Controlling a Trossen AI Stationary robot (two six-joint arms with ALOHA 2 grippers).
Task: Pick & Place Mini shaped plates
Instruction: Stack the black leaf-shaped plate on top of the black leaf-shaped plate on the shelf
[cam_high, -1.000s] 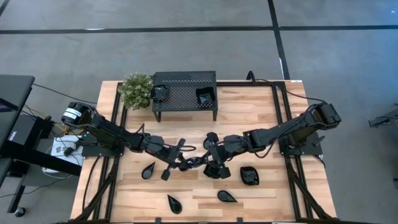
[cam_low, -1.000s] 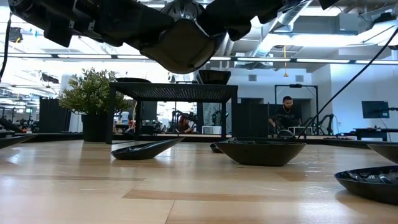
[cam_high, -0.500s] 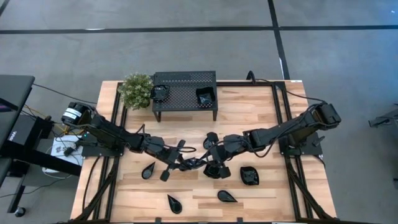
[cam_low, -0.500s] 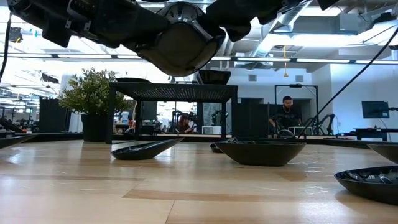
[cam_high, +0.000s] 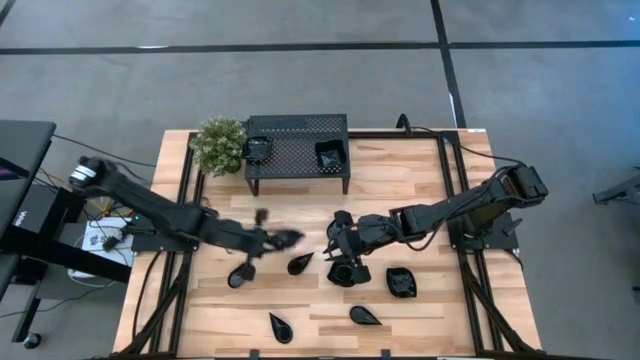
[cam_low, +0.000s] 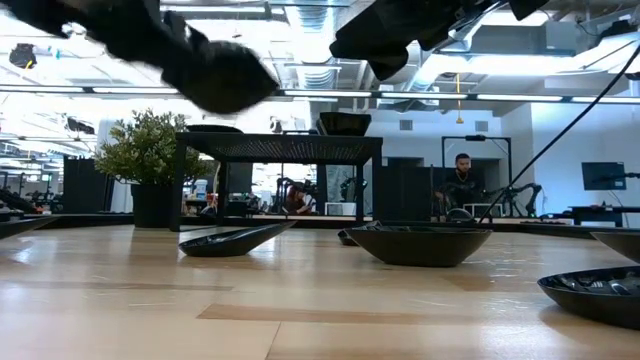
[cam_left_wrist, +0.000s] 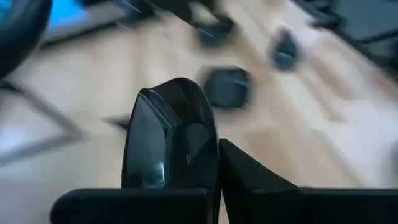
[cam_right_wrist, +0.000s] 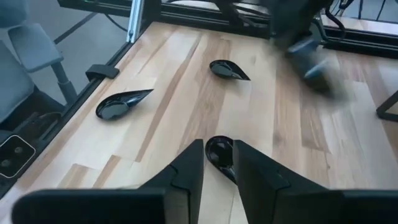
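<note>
Left gripper (cam_high: 278, 238), over the middle of the table (cam_high: 420, 170), with its fingers pressed together on the rim of a held plate (cam_left_wrist: 171, 137), a glossy black mini dish that stands on edge between them in the left wrist view. Just beside it, toward the table's front edge, a teardrop plate (cam_high: 300, 263) lies flat on the wood. This plate sits between the two grippers, its long axis slanting from the front edge up toward the right arm. The right gripper (cam_high: 332, 243) points at it from the right with its fingers a little apart. In the right wrist view the teardrop plate shows through that narrow gap, and whether a fingertip touches it cannot be told. A dish rests below the right gripper, with further dishes scattered nearer the front edge. Farther off, at the back of the table, stands the perforated rack (cam_high: 297, 135). It already carries a rack plate at left (cam_high: 258, 150) and a rack plate at right (cam_high: 328, 153), with the potted plant (cam_high: 218, 145) beside its left end. The relation that probably governs the next move is that the rack lies straight back from the left gripper. Its bare middle is roughly in line with the held plate, and the left arm is judged the nearer of the two.
</note>
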